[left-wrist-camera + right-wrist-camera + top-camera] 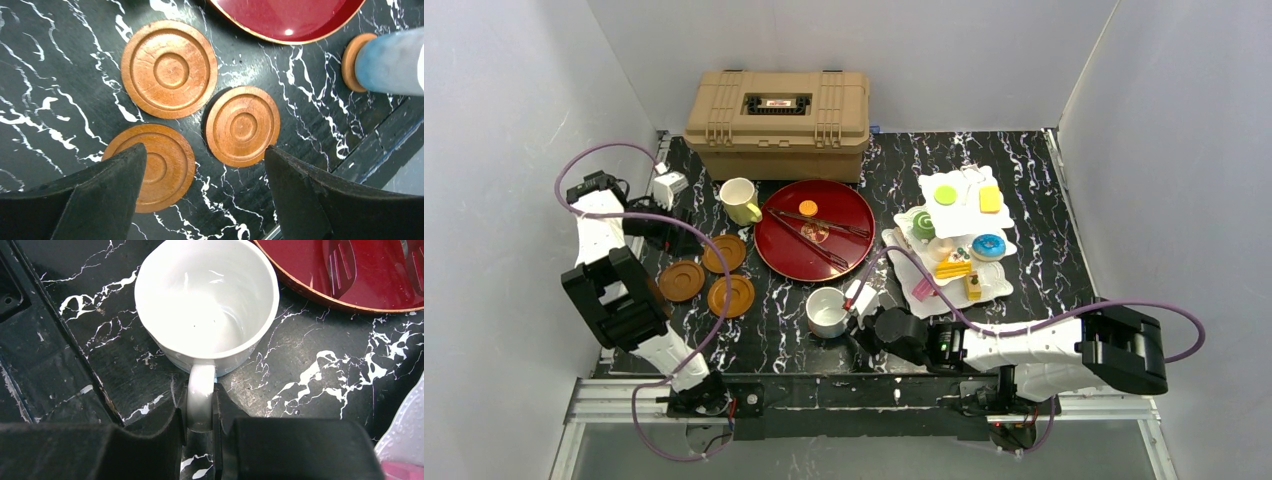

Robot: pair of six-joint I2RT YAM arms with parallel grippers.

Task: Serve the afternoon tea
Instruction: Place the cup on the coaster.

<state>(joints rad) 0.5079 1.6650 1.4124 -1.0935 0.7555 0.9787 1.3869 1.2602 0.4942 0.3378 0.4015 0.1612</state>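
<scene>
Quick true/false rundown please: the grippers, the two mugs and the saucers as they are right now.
1. The right gripper is shut on the handle of the white mug. True.
2. The white mug stands on a saucer. True: a wooden saucer is under it; the three other saucers lie apart from it, left of the red tray.
3. The left gripper holds a saucer. False: it is open above the saucers, with nothing between its fingers.
4. The pale-yellow mug stands on the table, outside the red tray. True.
5. The white mug is empty. True.
</scene>
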